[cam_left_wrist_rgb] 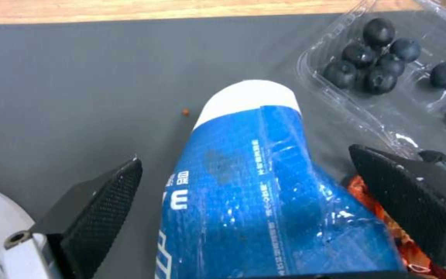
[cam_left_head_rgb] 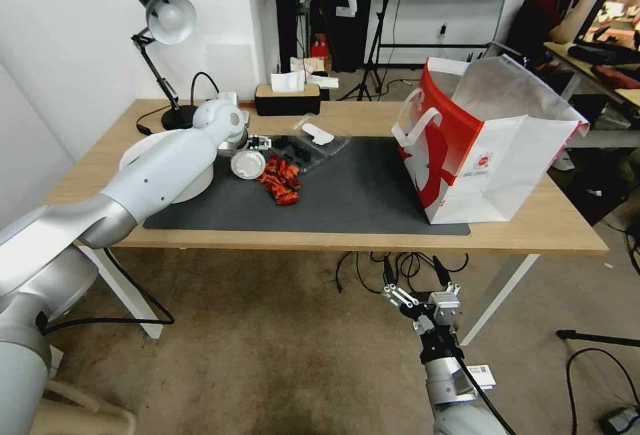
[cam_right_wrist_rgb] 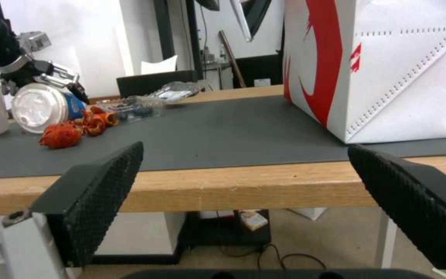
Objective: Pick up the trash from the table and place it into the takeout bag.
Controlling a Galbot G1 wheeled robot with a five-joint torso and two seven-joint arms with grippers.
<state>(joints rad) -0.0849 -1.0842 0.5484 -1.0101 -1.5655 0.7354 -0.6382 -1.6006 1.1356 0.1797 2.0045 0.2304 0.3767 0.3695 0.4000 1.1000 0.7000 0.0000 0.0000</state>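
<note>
Blue cup (cam_left_wrist_rgb: 254, 186): blue wall, white printed text, white lid (cam_right_wrist_rgb: 38, 107).
Crayfish shells (cam_left_head_rgb: 280, 180): red-orange.
Mat (cam_left_head_rgb: 360, 188): dark grey.
Table (cam_left_head_rgb: 533, 225): light wood.
Takeout bag (cam_left_head_rgb: 490, 155): red and white, silver lining, white handles.
Clear tray (cam_left_wrist_rgb: 388, 77): transparent, dark blue berries inside.
Left gripper (cam_left_wrist_rgb: 254, 201) fingers (cam_left_wrist_rgb: 104, 201): black, fine dotted texture.
</note>
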